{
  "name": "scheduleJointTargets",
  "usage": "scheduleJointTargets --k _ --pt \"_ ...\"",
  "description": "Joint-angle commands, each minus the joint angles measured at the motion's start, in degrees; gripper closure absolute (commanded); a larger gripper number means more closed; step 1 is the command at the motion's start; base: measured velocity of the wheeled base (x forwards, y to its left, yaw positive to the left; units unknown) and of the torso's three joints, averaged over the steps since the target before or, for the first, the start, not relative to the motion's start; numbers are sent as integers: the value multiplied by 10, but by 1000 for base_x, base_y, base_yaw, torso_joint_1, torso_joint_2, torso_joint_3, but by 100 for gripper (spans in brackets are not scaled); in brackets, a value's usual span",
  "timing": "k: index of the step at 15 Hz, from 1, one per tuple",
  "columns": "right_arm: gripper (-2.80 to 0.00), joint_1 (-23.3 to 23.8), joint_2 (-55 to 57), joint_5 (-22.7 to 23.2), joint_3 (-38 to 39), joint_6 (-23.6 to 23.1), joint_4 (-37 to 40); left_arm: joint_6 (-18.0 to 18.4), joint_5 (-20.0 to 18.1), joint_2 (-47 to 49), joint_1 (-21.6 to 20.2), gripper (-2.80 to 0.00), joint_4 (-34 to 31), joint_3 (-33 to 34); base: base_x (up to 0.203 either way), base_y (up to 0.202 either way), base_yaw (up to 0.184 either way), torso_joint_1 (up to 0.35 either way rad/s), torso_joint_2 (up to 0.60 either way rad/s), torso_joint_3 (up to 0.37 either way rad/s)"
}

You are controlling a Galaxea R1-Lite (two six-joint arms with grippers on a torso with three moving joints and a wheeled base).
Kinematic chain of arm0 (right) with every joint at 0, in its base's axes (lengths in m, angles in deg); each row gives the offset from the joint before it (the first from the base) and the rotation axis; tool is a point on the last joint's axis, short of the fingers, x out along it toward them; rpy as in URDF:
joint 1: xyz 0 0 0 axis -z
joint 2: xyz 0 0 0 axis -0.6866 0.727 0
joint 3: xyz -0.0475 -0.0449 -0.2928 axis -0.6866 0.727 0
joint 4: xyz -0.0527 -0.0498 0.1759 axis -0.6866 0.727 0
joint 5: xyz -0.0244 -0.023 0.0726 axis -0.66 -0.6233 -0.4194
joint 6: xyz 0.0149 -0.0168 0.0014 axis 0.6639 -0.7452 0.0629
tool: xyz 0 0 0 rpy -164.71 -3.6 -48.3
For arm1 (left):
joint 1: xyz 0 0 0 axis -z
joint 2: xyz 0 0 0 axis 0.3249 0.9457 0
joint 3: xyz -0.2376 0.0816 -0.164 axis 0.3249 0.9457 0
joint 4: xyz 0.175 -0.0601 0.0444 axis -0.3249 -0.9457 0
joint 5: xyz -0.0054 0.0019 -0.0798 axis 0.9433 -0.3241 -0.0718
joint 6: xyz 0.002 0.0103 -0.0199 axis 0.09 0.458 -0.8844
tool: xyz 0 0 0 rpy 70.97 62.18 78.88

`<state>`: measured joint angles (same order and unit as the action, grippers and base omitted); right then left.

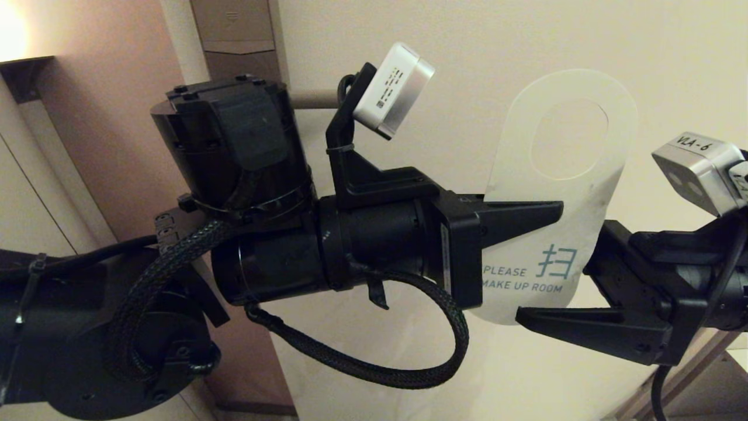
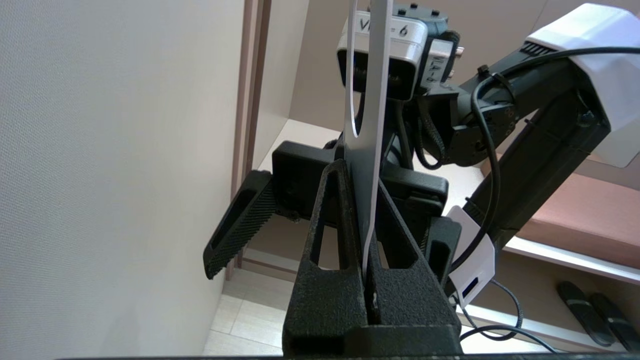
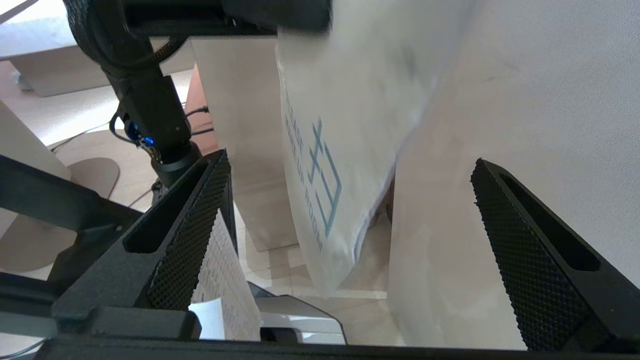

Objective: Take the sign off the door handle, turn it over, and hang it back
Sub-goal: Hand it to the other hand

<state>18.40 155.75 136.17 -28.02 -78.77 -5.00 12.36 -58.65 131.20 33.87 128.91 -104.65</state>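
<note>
One sign is present, along with two grippers and two wrist cameras. The door handle is mostly hidden; only a short tan bar shows behind the left arm in the upper centre of the head view, and it cannot be confirmed as the handle.

The sign sits right of centre in the head view, in front of the pale door. Its long axis runs nearly vertical, leaning slightly to the right at the top. The end with the oval hole points up; the printed end points down. The white face reading "PLEASE MAKE UP ROOM" faces the head camera.

The left gripper enters from the left of the frame and lies roughly level. Its fingers are pressed together on the sign's left edge, just above the printed text. In the left wrist view the sign appears edge-on, clamped between the two fingers.

The right gripper enters from the right of the frame. Its fingers are spread wide on either side of the sign's lower end without touching it.
</note>
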Motion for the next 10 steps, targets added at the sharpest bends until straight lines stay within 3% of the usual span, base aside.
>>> scheduleJointTargets --k 1,3,4,10 --pt "-280 0 1 3 -2 1 -2 -1 -2 4 0 0 3 -1 0 0 0 0 0 0" --pt "-280 0 1 3 -1 1 -2 -1 -2 6 0 0 3 -4 0 0 0 0 0 0" --pt "0 0 1 3 -1 0 -2 -1 -2 6 0 0 2 -6 0 0 0 0 0 0" --pt "0 0 1 3 -1 1 -2 -1 -1 18 0 0 3 -15 0 0 0 0 0 0"
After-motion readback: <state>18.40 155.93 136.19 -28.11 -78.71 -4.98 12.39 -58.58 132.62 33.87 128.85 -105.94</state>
